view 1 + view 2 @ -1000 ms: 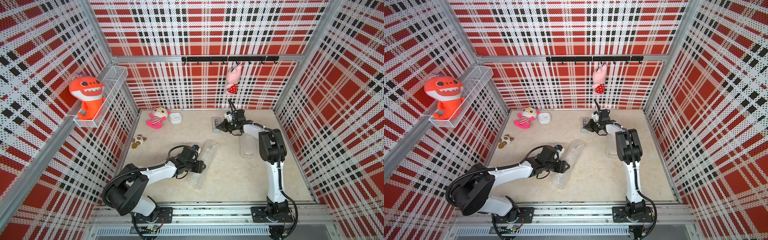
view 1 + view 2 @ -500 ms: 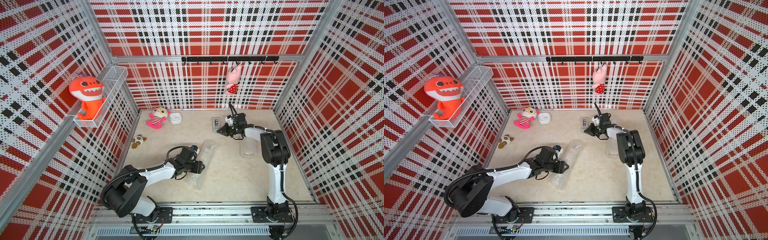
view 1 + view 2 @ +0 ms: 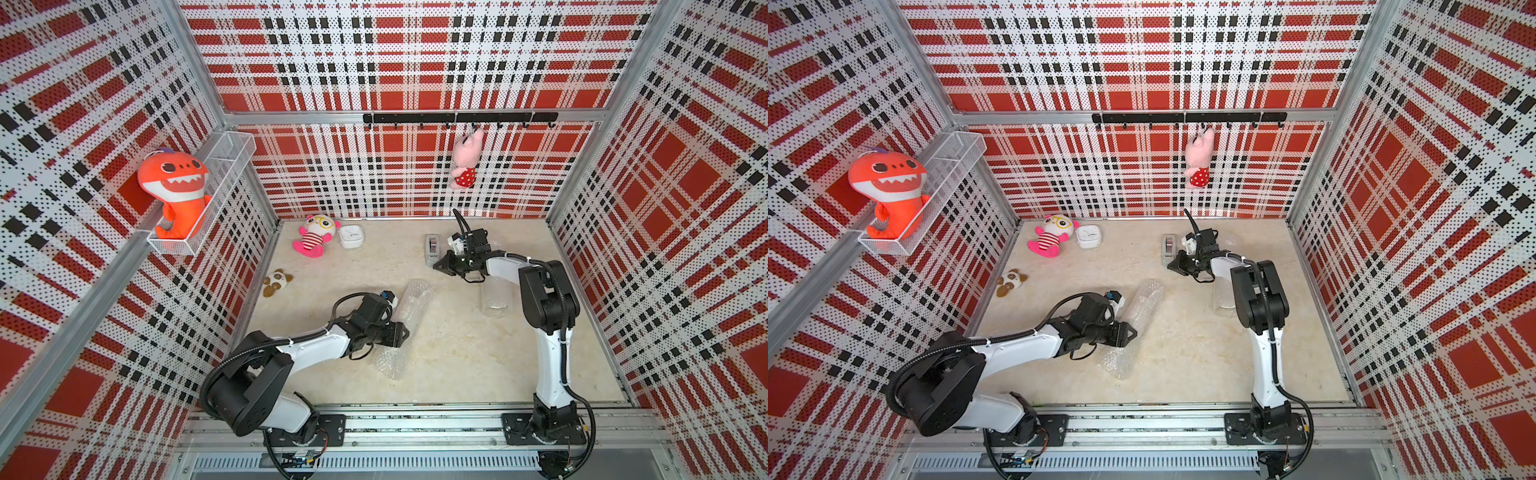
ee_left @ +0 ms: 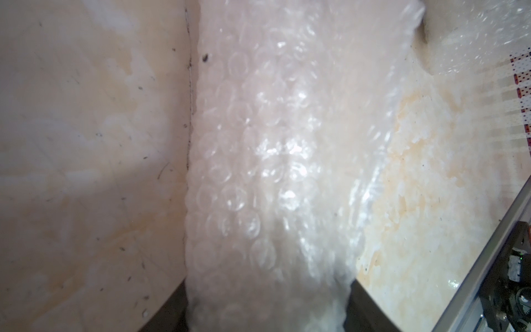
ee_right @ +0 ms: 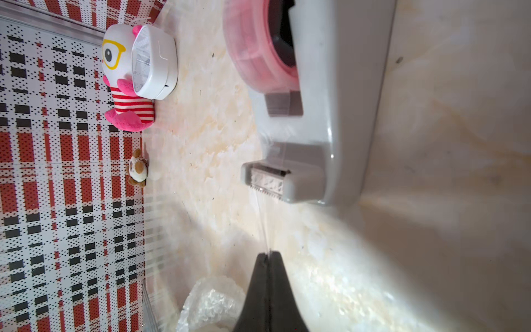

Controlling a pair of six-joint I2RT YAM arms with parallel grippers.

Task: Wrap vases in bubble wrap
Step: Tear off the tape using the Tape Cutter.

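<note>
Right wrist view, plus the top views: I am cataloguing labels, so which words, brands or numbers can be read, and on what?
None can be read.
Small white rounded box: faint marks on its lid, too blurred to read.
Grey plastic tape dispenser: no print visible.

**Bright overhead light, soft close-ups**

Both top views are bright and evenly lit from above. The wide lens bows the plaid walls [image 3: 104, 124] outward at the frame edges, and shadows on the table [image 3: 457, 365] are soft and short. In the left wrist view, the bubble wrap [image 4: 258, 172] ahead of the left claw [image 4: 267, 304] is out of focus, with white glare on its bubbles. In the right wrist view, the tape dispenser [image 5: 330, 129] ahead of the right claw [image 5: 268, 254] looks soft. The tape strip [image 5: 263, 221] is only a faint glint, with a bright patch beside the claw.
</note>
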